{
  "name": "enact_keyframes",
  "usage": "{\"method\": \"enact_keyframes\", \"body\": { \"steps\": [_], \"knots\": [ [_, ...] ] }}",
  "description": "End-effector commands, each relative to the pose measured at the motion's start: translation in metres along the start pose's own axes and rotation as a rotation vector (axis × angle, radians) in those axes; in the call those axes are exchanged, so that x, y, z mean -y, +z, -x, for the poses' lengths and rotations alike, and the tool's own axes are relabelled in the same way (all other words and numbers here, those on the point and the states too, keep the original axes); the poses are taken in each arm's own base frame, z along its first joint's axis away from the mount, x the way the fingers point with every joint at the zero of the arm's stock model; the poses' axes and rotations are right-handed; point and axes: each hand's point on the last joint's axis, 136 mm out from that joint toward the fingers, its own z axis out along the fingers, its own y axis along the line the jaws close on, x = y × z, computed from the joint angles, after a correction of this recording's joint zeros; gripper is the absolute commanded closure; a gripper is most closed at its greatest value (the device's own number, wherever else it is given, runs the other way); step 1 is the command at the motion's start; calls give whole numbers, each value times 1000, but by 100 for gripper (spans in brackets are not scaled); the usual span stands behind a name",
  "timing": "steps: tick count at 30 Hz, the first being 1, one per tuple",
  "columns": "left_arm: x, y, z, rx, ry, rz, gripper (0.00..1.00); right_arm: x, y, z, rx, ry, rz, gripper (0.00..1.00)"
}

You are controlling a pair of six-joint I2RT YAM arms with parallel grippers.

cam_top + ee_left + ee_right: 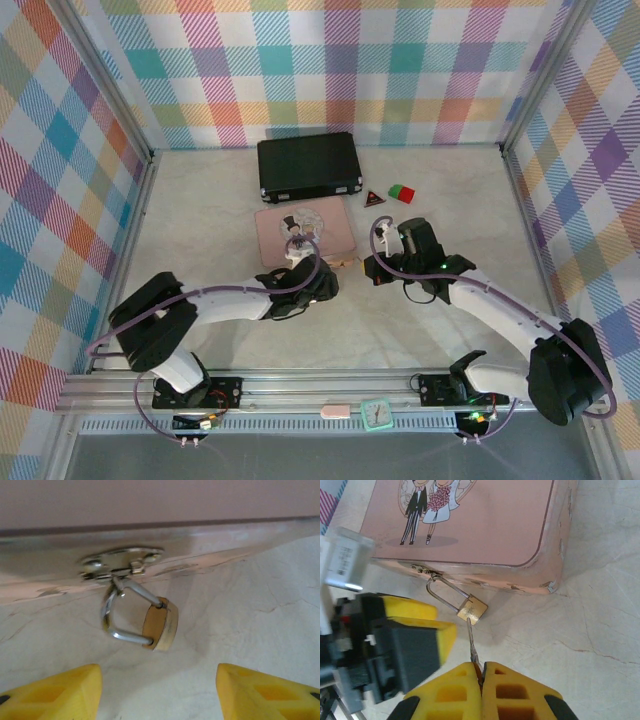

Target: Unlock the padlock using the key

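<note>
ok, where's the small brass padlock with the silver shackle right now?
Right wrist view, centre-left: the small brass padlock is hooked through the metal clasp on the front wall of the pink box, with the slim silver key tip clear of its underside.
</note>
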Motion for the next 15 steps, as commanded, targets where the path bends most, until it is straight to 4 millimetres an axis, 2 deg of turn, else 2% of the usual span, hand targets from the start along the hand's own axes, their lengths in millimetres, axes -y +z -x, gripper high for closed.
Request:
{"method": "enact_keyframes", "body": {
  "steps": [1, 6, 10, 15],
  "knots": [
    [15, 11, 16, 129, -70, -2, 41, -3, -1, -1, 19, 17, 16, 100],
    [3, 30, 18, 213, -175, 53, 46, -4, 0, -2, 24, 39, 33, 100],
    [7, 35, 24, 273, -179, 89, 47, -4, 0, -1, 29, 42, 31, 100],
    [0, 42, 28, 320, -198, 147, 57, -5, 0, 2, 39, 44, 33, 100]
  ]
}}
